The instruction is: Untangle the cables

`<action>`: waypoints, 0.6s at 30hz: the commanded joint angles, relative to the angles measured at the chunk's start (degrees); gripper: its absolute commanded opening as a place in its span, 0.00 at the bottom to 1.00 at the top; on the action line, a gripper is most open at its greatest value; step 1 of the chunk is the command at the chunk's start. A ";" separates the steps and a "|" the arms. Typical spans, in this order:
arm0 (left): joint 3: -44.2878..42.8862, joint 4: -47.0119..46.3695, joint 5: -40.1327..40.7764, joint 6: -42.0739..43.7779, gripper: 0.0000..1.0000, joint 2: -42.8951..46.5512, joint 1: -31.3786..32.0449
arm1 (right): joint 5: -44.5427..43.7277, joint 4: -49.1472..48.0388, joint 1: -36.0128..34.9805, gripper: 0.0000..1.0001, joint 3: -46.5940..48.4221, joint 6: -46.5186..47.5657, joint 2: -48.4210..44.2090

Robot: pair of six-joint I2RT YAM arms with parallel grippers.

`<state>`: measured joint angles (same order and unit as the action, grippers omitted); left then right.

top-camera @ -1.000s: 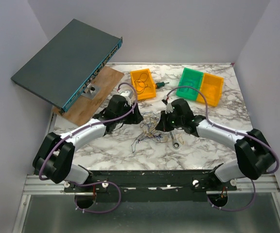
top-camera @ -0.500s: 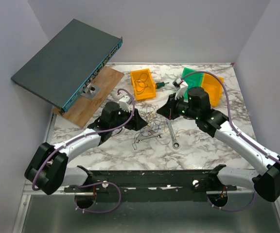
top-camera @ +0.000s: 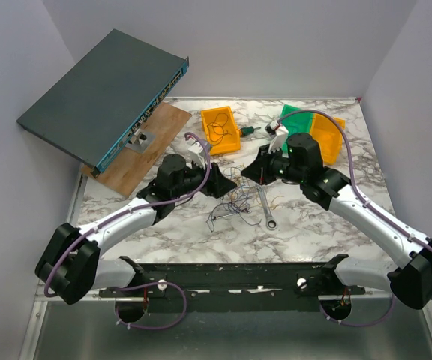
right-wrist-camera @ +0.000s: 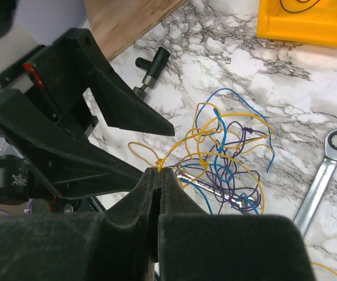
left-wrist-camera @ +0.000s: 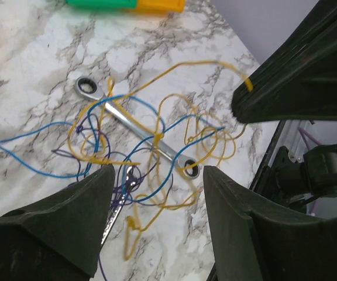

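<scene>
The cables [top-camera: 236,196] are a small tangle of thin blue, yellow and dark purple wires on the marble table, between my two grippers. My right gripper [right-wrist-camera: 158,170] is shut on a yellow wire [right-wrist-camera: 186,144] and holds that strand up off the table; in the top view it [top-camera: 256,172] is at the tangle's far right. My left gripper [left-wrist-camera: 157,199] is open and empty, its jaws straddling the near side of the cables [left-wrist-camera: 139,140]; in the top view it [top-camera: 226,187] is left of the tangle.
A long silver wrench [top-camera: 268,209] lies right of the tangle, and a smaller one [right-wrist-camera: 212,188] lies under it. An orange bin [top-camera: 221,130], a green bin [top-camera: 296,128] and a yellow bin [top-camera: 327,137] stand at the back. A wooden board [top-camera: 145,147] and a network switch [top-camera: 103,94] are at the back left. A black T-handle tool [right-wrist-camera: 151,65] lies near the board.
The right arm has risen from low by the tangle, drawing a yellow wire upward. The left gripper has shifted right, closer to the tangle. Little has changed over the last half second.
</scene>
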<state>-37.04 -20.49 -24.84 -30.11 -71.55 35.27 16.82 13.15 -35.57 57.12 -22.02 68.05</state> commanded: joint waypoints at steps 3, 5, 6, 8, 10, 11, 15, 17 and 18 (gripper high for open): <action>-4.88 8.29 15.73 -4.83 0.62 1.15 0.87 | 1.31 -0.57 -0.37 0.01 1.61 -0.41 0.84; -4.50 7.29 15.30 -4.45 0.62 1.84 0.94 | 0.92 -0.64 -0.37 0.01 1.46 -0.43 1.05; -4.58 6.61 13.66 -4.72 0.62 1.56 1.02 | 0.93 -0.87 -0.38 0.01 1.34 -0.40 1.17; -5.62 6.52 9.86 -5.26 0.64 -0.19 1.20 | 1.27 -1.43 -0.37 0.01 1.15 -0.60 1.26; -7.18 7.98 8.87 -5.65 0.65 -2.23 1.56 | 1.50 -1.80 -0.37 0.01 1.15 -0.62 1.41; -7.35 7.86 8.58 -5.75 0.65 -2.99 1.70 | 1.65 -2.04 -0.38 0.01 1.17 -0.72 1.47; -8.07 4.59 5.27 -7.05 0.65 -6.85 2.19 | 1.62 -2.97 -0.33 0.01 0.73 -1.16 1.51; -9.33 3.46 3.14 -7.24 0.64 -9.69 2.43 | 1.70 -3.45 -0.37 0.01 0.46 -1.65 1.45; -10.13 3.31 2.88 -7.41 0.61 -11.33 2.56 | 1.80 -3.71 -0.38 0.01 0.36 -1.82 1.43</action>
<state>-43.88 -14.68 -16.97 -36.10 -77.73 37.10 17.32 11.86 -35.57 57.12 -22.70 69.21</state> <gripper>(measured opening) 0.652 0.029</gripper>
